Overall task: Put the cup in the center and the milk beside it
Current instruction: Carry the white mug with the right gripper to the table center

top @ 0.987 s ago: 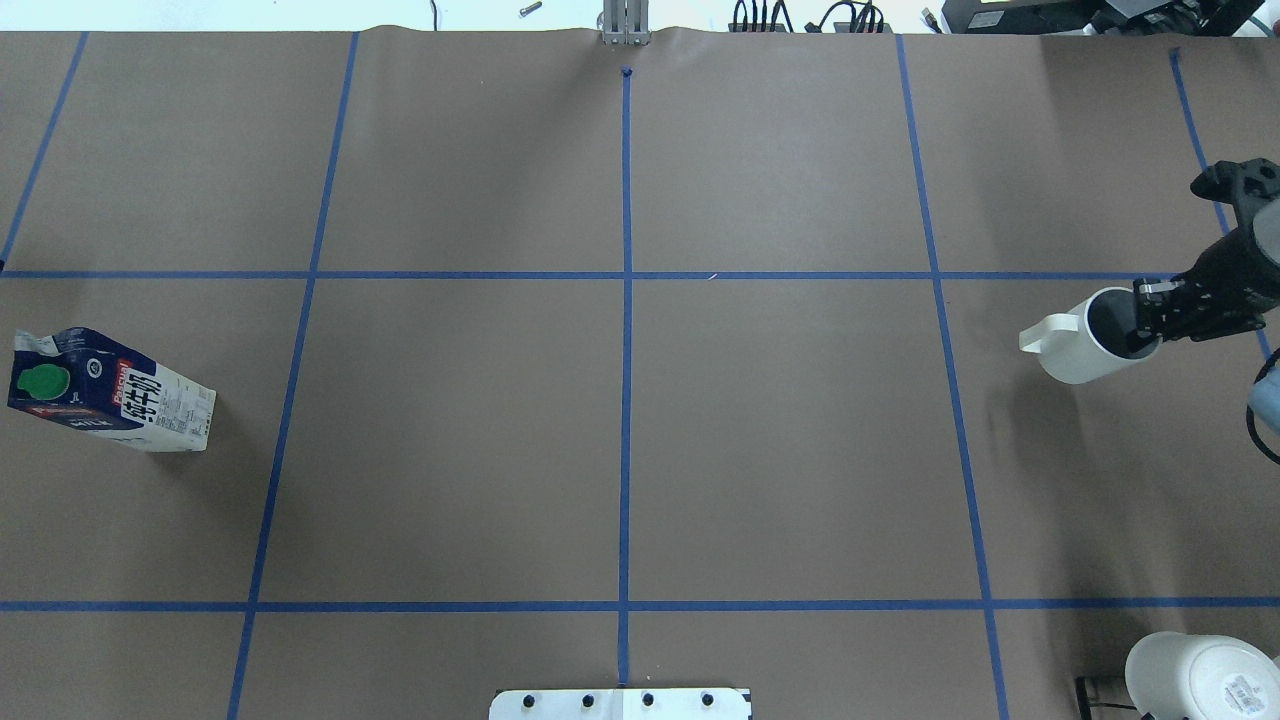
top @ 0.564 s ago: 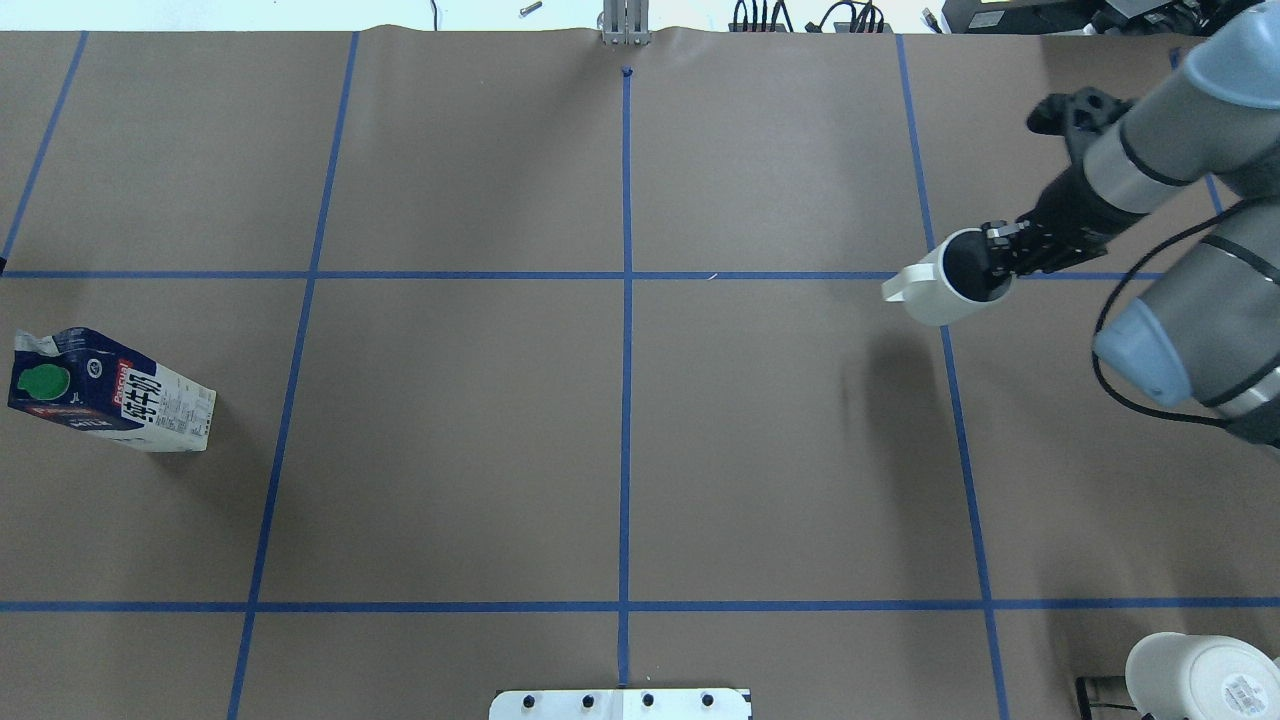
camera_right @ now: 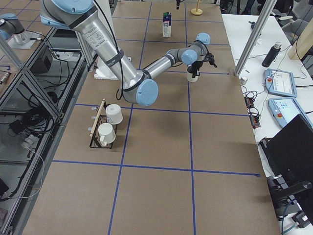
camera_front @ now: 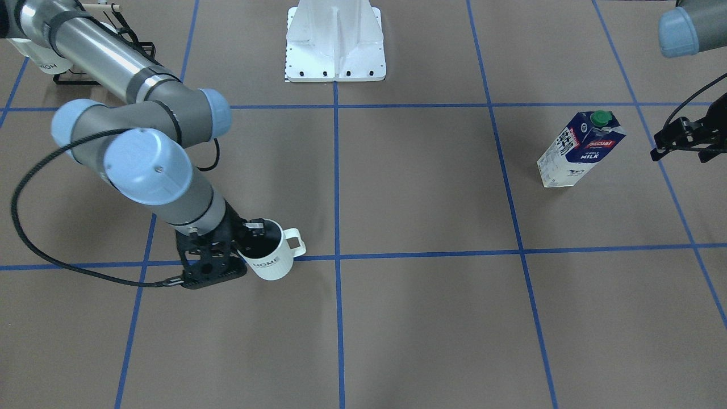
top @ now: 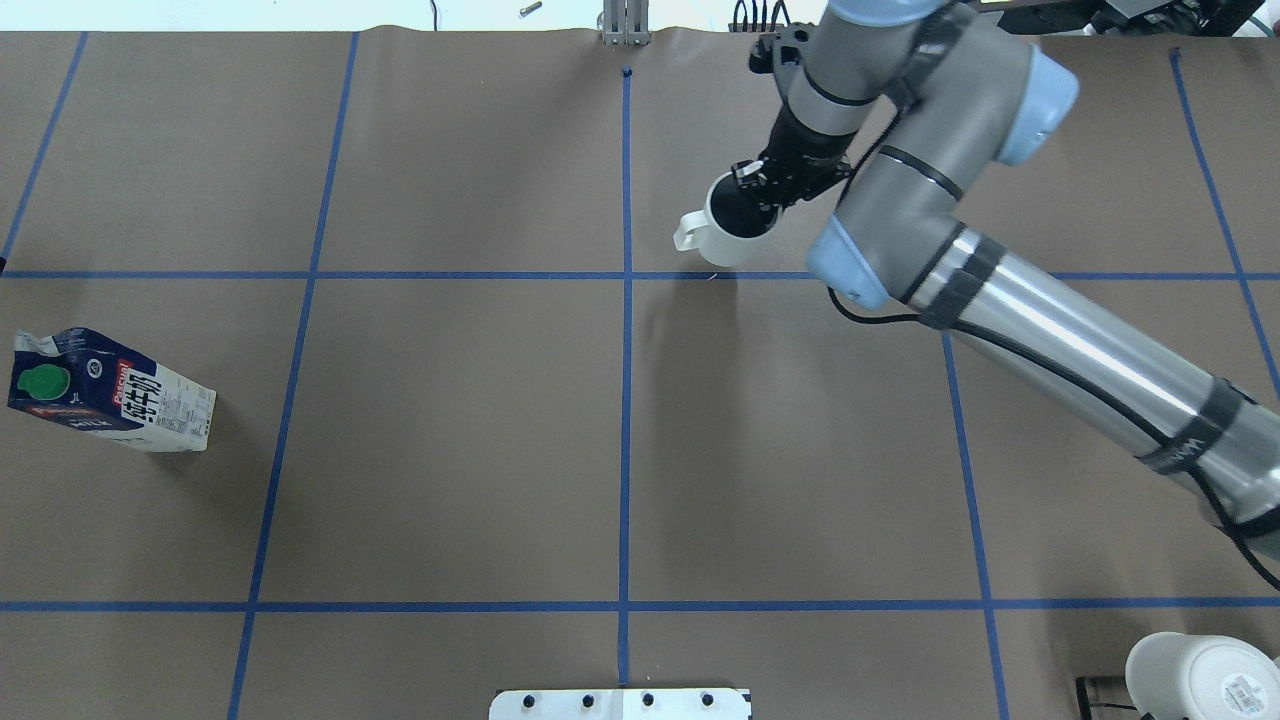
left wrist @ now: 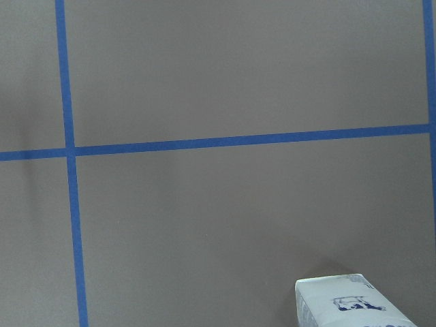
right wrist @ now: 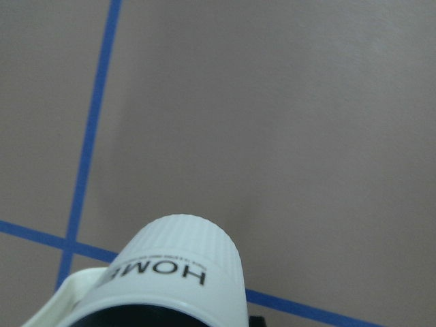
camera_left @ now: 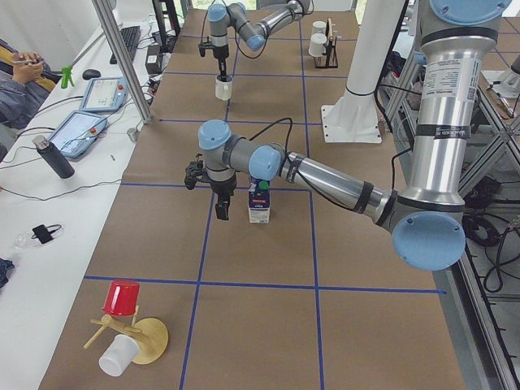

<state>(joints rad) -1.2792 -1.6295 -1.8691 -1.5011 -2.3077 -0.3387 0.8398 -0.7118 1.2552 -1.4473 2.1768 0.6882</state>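
Note:
The white cup [top: 722,238], marked "HOME" [camera_front: 268,262], hangs tilted above the table just right of the centre line, its shadow below it. My right gripper [top: 757,197] is shut on its rim, one finger inside the dark interior. The cup also shows in the right wrist view [right wrist: 178,264] and the exterior right view [camera_right: 192,74]. The milk [top: 110,392] stands upright at the far left, with a navy top and green cap [camera_front: 600,118]. My left gripper [camera_front: 660,145] hovers beside the milk, apart from it, and looks open and empty. The left wrist view shows the carton's base [left wrist: 344,303].
A black wire rack [camera_right: 100,128] with two white mugs stands at the near right; one mug shows overhead [top: 1200,676]. The robot's white base plate [top: 620,703] is at the near edge. A wooden stand with a red cup [camera_left: 122,299] sits at the left end.
My right arm has carried the cup from the table's right edge leftward and farther from the robot, to near the centre line. The milk has not moved.

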